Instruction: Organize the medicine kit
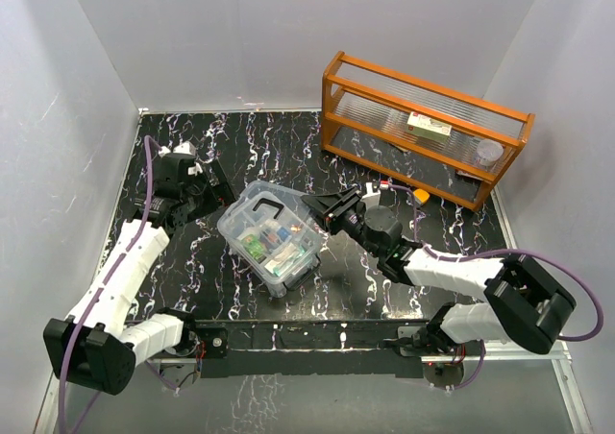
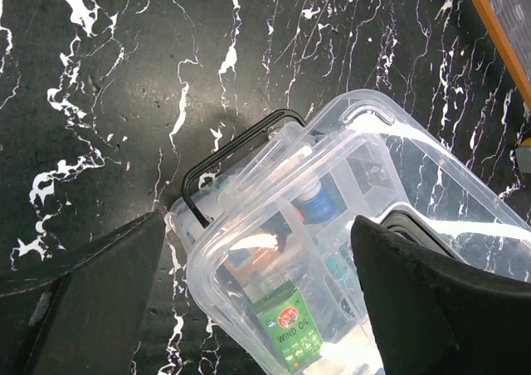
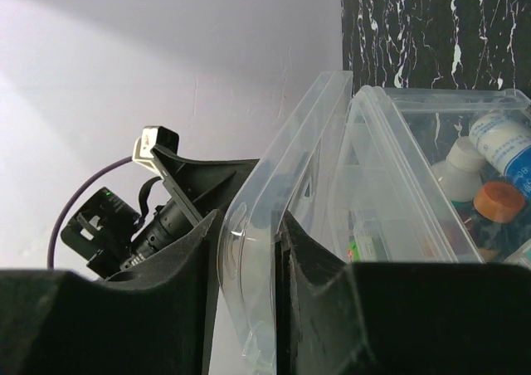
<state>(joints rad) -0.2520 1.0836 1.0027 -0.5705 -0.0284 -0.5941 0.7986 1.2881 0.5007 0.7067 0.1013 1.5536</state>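
The medicine kit (image 1: 270,237), a clear box with a clear lid and dark handle (image 1: 270,206), sits mid-table. My right gripper (image 1: 322,211) is shut on the lid's right edge. In the right wrist view the lid (image 3: 286,159) is pinched between the fingers of the right gripper (image 3: 249,226) and stands tilted away from the box wall (image 3: 390,168). Bottles (image 3: 502,143) and an orange cap (image 3: 500,201) show inside. My left gripper (image 1: 213,186) hangs open by the kit's far-left corner. In its wrist view the left gripper (image 2: 261,221) straddles the lid corner, over a green Wind Oil pack (image 2: 289,325) and near the handle (image 2: 224,155).
An orange wooden rack (image 1: 423,127) stands at the back right, with a small box (image 1: 430,127) and a cup (image 1: 490,152) on it. A small orange piece (image 1: 421,196) lies on the table in front of it. White walls enclose the black marbled table (image 1: 192,290).
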